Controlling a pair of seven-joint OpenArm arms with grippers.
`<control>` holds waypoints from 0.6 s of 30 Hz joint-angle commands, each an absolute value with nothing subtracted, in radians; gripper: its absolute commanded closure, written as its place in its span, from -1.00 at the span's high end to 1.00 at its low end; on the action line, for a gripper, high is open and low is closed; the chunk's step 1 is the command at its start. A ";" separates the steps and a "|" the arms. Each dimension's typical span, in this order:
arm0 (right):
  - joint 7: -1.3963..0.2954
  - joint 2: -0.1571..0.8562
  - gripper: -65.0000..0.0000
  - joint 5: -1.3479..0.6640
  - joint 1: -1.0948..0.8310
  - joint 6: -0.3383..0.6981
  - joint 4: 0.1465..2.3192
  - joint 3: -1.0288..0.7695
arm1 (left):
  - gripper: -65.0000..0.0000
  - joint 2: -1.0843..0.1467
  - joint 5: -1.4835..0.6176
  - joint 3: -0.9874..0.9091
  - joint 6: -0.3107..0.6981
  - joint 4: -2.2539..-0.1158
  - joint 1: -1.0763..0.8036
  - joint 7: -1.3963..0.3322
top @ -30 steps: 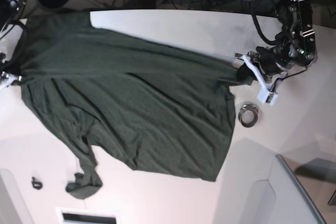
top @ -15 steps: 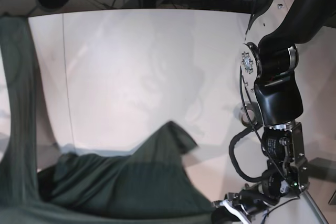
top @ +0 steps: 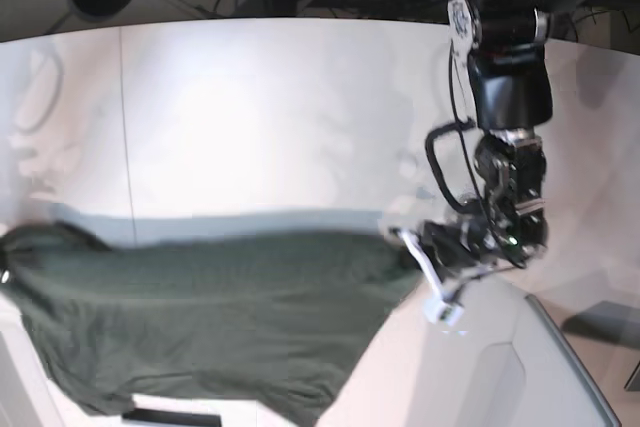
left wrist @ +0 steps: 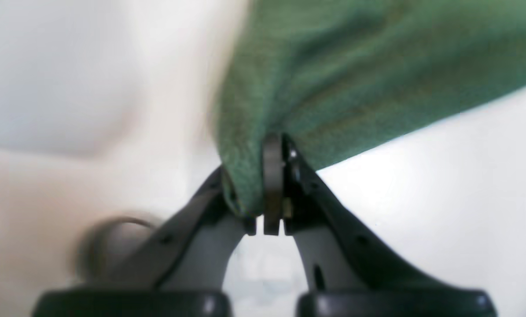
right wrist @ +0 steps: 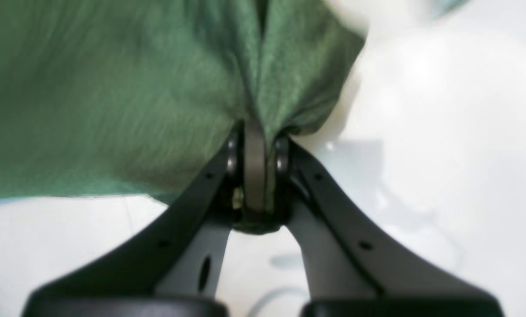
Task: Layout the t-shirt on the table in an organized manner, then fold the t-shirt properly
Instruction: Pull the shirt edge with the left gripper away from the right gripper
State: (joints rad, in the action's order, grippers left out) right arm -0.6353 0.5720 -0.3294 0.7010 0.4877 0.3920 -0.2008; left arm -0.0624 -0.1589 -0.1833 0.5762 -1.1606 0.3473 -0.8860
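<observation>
Our left gripper (left wrist: 269,185) and right gripper (right wrist: 255,176) are each clamped on a bunched corner of the t-shirt (top: 200,317), which stretches between them low over the table (top: 250,117), the left arm reaching steeply down.
</observation>
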 commanded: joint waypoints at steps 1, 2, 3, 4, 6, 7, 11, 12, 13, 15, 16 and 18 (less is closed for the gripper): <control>-0.621 0.587 -0.99 -0.337 0.722 0.487 0.407 -0.205 | -1.00 -0.087 -0.173 -0.174 0.581 -1.187 0.363 -0.855; -0.621 0.579 -0.99 -0.337 0.710 0.487 0.407 -0.208 | -1.00 -0.094 -0.173 -0.168 0.581 -1.198 0.349 -0.852; -0.621 0.579 -0.99 -0.337 0.696 0.487 0.407 -0.208 | -1.00 -0.099 -0.173 -0.168 0.581 -1.205 0.329 -0.852; -0.621 0.576 -0.99 -0.337 0.680 0.487 0.407 -0.208 | -1.00 -0.102 -0.170 -0.168 0.581 -1.219 0.312 -0.851; -0.621 0.575 -0.99 -0.337 0.662 0.487 0.407 -0.205 | -1.00 -0.102 -0.168 -0.168 0.581 -1.251 0.285 -0.851; -0.621 0.575 -0.99 -0.337 0.661 0.487 0.407 -0.203 | -1.00 -0.104 -0.162 -0.168 0.581 -1.260 0.278 -0.851; -0.647 0.578 -1.00 -0.337 0.657 0.481 0.407 -0.202 | -1.00 -0.125 -0.163 -0.166 0.581 -1.285 0.246 -0.852; -0.659 0.579 -1.00 -0.337 0.657 0.481 0.407 -0.202 | -1.00 -0.131 -0.166 -0.166 0.581 -1.290 0.240 -0.852; -0.665 0.581 -1.00 -0.337 0.656 0.481 0.407 -0.202 | -1.00 -0.131 -0.162 -0.165 0.581 -1.293 0.229 -0.855; -0.665 0.582 -1.00 -0.337 0.633 0.479 0.407 -0.205 | -1.00 -0.131 -0.160 -0.165 0.581 -1.305 0.188 -0.855; -0.662 0.584 -1.00 -0.337 0.622 0.479 0.407 -0.208 | -1.00 -0.131 -0.160 -0.165 0.581 -1.319 0.165 -0.855; -0.661 0.595 -1.00 -0.337 0.610 0.479 0.432 -0.209 | -1.00 -0.131 -0.160 -0.165 0.581 -1.359 0.111 -0.855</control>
